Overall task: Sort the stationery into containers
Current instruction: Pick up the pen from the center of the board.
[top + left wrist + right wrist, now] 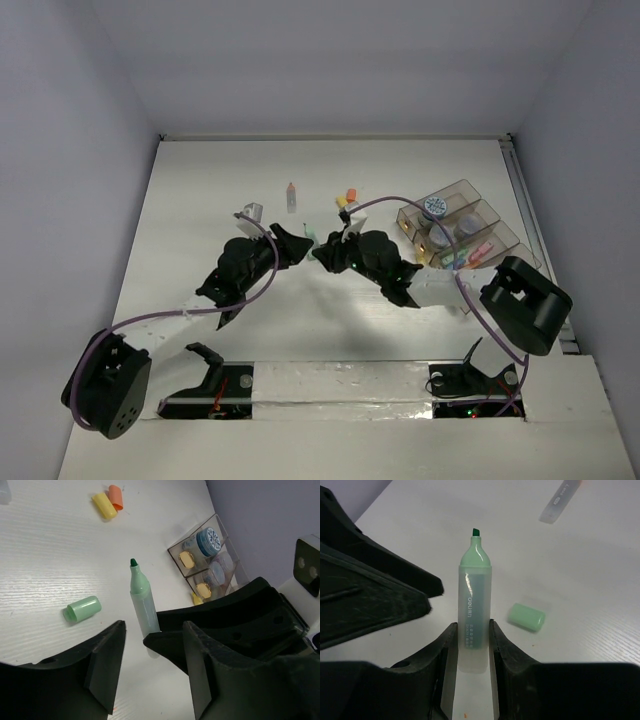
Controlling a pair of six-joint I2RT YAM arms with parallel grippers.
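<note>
**Pinching an uncapped highlighter, cap not yet on**

Clamping the green highlighter in the right gripper, jaws closed on the rear half of the barrel. Leaving the bare chisel tip jutting forward and clear of the fingers, presumably so that a cap can be pushed on.

Hanging the left gripper wide open and empty right beside the right gripper, with one finger to either side of the pen's rear end. Probably standing by as the second hand for recapping.

Leaving the matching green cap loose on the bench, just ahead of the right gripper and to its right, most likely needing to be picked up first.

Leaving an orange piece and a yellow piece side by side well ahead of the left gripper.

Likely saving the organiser tray, ahead and to the right of the left gripper and already holding a blue-white tub, as the destination once the pen is capped
</note>
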